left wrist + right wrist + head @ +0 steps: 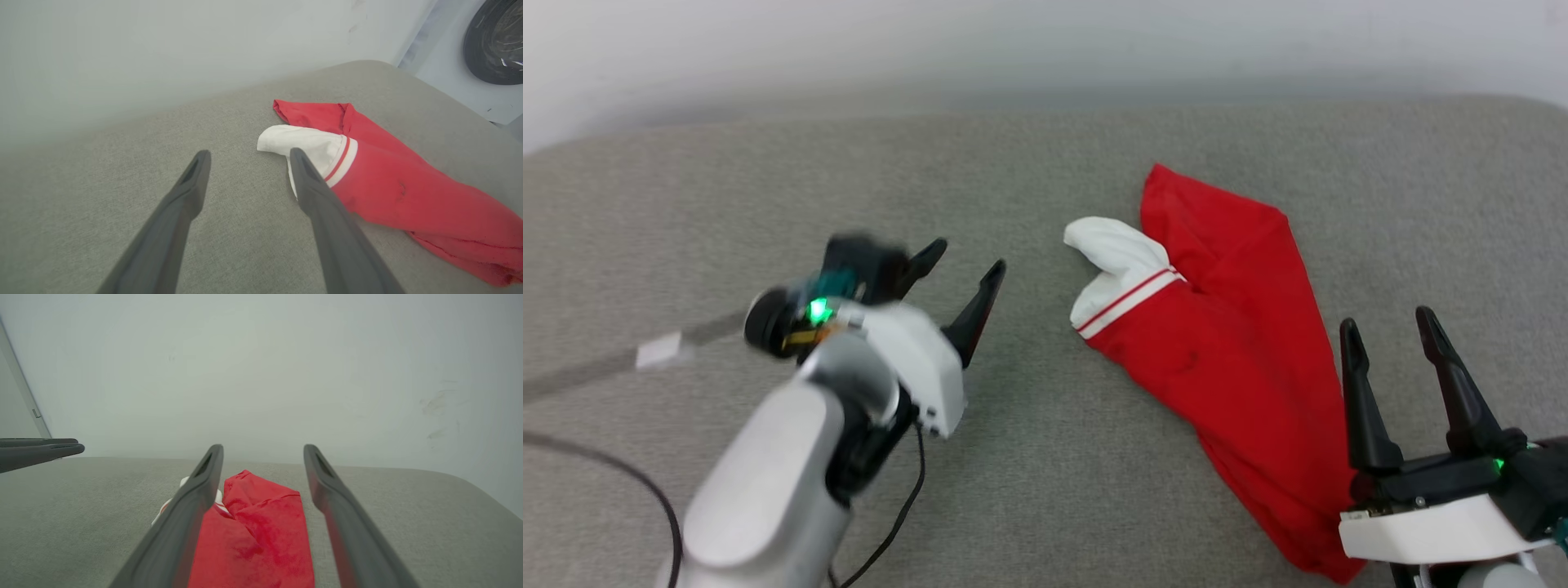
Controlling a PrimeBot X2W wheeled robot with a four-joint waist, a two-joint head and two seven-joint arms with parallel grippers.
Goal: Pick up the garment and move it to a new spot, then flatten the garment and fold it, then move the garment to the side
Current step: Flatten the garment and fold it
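Note:
The garment (1241, 359) lies folded into a long red strip on the grey cushion, a white sleeve (1115, 265) with red stripe trim sticking out at its left. My left gripper (968, 273) hovers open to the left of the sleeve, nothing between its fingers. My right gripper (1388, 322) stands open at the strip's near right end, also holding nothing. From the left wrist, the garment (392, 179) sits just right of my left gripper (247, 153). In the right wrist view the red cloth (261, 535) lies below and between my right gripper's (263, 447) spread fingers.
The grey cushioned surface (768, 204) stretches wide to the left and behind the garment, ending at a white wall. A black cable (645, 490) loops near my left arm. A washing machine door (496, 41) shows past the cushion's edge in the left wrist view.

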